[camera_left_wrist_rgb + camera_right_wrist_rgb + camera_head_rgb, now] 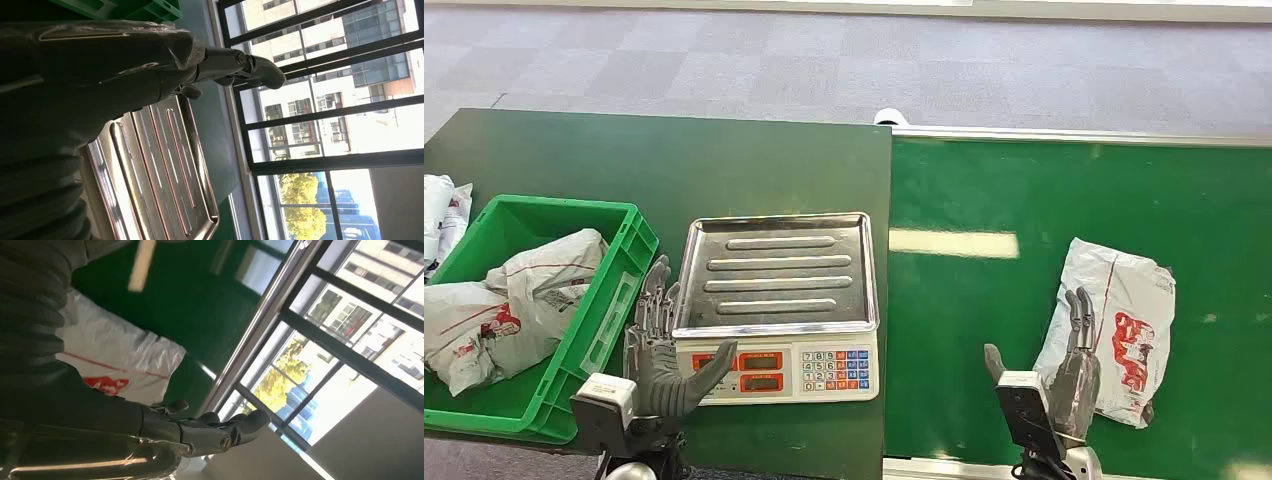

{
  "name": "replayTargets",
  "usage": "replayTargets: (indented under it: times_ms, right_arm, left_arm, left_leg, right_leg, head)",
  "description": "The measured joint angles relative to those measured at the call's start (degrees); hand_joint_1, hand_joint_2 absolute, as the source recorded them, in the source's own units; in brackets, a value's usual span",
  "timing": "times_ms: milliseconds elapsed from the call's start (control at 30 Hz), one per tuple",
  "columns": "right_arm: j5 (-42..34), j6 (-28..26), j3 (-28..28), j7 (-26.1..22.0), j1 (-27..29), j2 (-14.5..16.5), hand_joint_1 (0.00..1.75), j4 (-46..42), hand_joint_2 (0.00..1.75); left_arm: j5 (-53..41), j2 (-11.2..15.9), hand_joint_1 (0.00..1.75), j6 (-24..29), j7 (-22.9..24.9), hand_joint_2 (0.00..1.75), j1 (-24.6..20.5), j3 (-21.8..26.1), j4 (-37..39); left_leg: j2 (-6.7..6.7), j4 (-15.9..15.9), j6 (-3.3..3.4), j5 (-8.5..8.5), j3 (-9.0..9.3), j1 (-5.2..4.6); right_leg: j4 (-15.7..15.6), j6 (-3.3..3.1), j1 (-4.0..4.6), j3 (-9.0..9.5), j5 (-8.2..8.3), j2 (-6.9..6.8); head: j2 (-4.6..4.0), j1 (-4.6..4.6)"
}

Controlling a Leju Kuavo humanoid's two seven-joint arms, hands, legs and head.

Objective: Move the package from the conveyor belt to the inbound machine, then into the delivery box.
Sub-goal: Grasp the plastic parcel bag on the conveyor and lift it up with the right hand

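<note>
So the package (pixel 1114 325), a white poly mailer with red print, is lying flat on the green conveyor belt (pixel 1044 200) on the right side, near edge of the scene. The right hand (pixel 1074 365) is up just beside the package's left edge, fingers straight and pointing away from the robot, thumb stuck out to the left, holding nothing. From the head view its fingers overlap the bag's left side, but I can't tell if they're actually touching it or hanging above it. In the right wrist view the package (pixel 115 365) sits right behind the stretched-out fingers (pixel 220 427). Over on the left, the left hand (pixel 662 350) is open too, fingers spread and empty, in the gap between the green delivery box (pixel 619 290) and the scale, aka the inbound machine (pixel 779 300), whose steel tray has nothing on it. The delivery box already has a few similar white bags (pixel 514 300) in it and stands on the dark green surface (pixel 674 160).
</note>
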Motion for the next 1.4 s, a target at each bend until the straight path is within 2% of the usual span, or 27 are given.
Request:
replayTargets:
  times_ms: [67,167,267,367,467,667,700,800,967,1400]
  right_arm:
    - [1.66,-0.82,-1.22,0.80,-0.03,-0.49,0.00,-0.02,1.75]
    - [3.59,-2.05,-5.37,4.58,-0.16,-1.98,0.00,0.01,1.75]
    - [-1.63,1.99,-10.10,9.86,-0.76,-3.46,0.00,1.18,1.75]
    - [-5.95,5.78,-14.14,11.26,-1.82,-4.88,0.00,4.36,1.75]
    - [-6.60,6.48,-16.92,12.46,-2.92,-5.65,0.00,7.07,1.75]
    - [-3.44,9.85,-20.70,21.23,-7.37,-6.45,0.00,15.96,1.75]
    - [-2.46,10.46,-21.02,22.47,-8.13,-6.57,0.05,17.56,1.75]
    - [-0.26,12.63,-21.50,24.88,-10.09,-6.80,0.78,21.92,1.75]
    - [0.75,14.95,-21.56,25.63,-12.55,-6.97,1.70,27.00,1.75]
    - [2.32,15.91,-21.40,25.81,-15.80,-6.93,1.75,30.71,1.75]
  left_arm:
    - [-0.13,0.00,0.00,0.06,-0.13,1.75,0.33,-0.01,-0.14]
    - [-0.23,0.07,0.00,0.45,-0.44,1.75,1.38,-0.08,-0.50]
    - [0.15,0.31,0.00,1.06,-0.60,1.75,2.09,-0.33,-0.69]
    - [0.85,0.64,0.00,1.50,-0.78,1.75,2.17,-0.83,-0.63]
    - [1.03,0.89,0.00,1.98,-0.85,1.75,2.13,-1.25,-0.53]
    - [1.75,1.38,0.00,2.93,-0.85,1.75,1.27,-2.01,-0.01]
    - [1.84,1.45,0.00,3.04,-0.83,1.75,1.11,-2.15,0.10]
    - [2.04,1.64,0.00,3.13,-0.72,1.75,0.69,-2.56,0.47]
    - [2.17,1.85,0.00,3.28,-0.54,1.75,0.23,-2.74,0.87]
    - [2.31,2.14,0.00,4.12,-0.15,1.75,0.05,-2.84,0.94]
  left_leg:
    - [-0.01,0.00,0.00,0.00,0.00,0.00]
    - [-0.01,0.00,0.03,-0.03,-0.01,-0.03]
    - [-0.01,0.00,0.05,-0.05,-0.01,-0.06]
    - [0.00,0.00,0.05,-0.06,-0.01,-0.06]
    - [0.01,0.00,0.05,-0.05,0.01,-0.05]
    - [0.04,0.00,0.05,-0.05,0.02,-0.05]
    - [0.03,0.00,0.05,-0.04,0.02,-0.05]
    - [0.00,0.01,0.06,-0.04,0.02,-0.06]
    - [0.00,0.01,0.05,-0.04,0.02,-0.05]
    - [-0.01,0.01,0.05,-0.04,0.02,-0.05]
  right_leg:
    - [0.00,0.00,0.00,0.00,0.00,0.00]
    - [-0.01,0.01,-0.02,0.01,-0.01,-0.01]
    - [-0.01,0.02,-0.05,0.01,-0.01,-0.01]
    - [-0.01,0.02,-0.06,0.02,-0.01,-0.02]
    - [-0.01,0.02,-0.04,0.02,0.00,-0.01]
    - [-0.01,0.03,-0.04,0.03,0.00,-0.01]
    - [-0.01,0.03,-0.05,0.03,0.00,-0.01]
    - [-0.01,0.03,-0.05,0.03,0.00,-0.01]
    - [-0.01,0.03,-0.05,0.02,0.00,-0.01]
    - [-0.01,0.03,-0.05,0.05,0.00,-0.01]
  head:
    - [0.00,0.01]
    - [0.00,0.02]
    - [0.00,0.01]
    - [0.00,0.00]
    - [0.00,0.00]
    - [0.00,0.01]
    - [0.00,0.02]
    - [0.00,0.01]
    - [0.00,0.00]
    - [0.00,0.01]
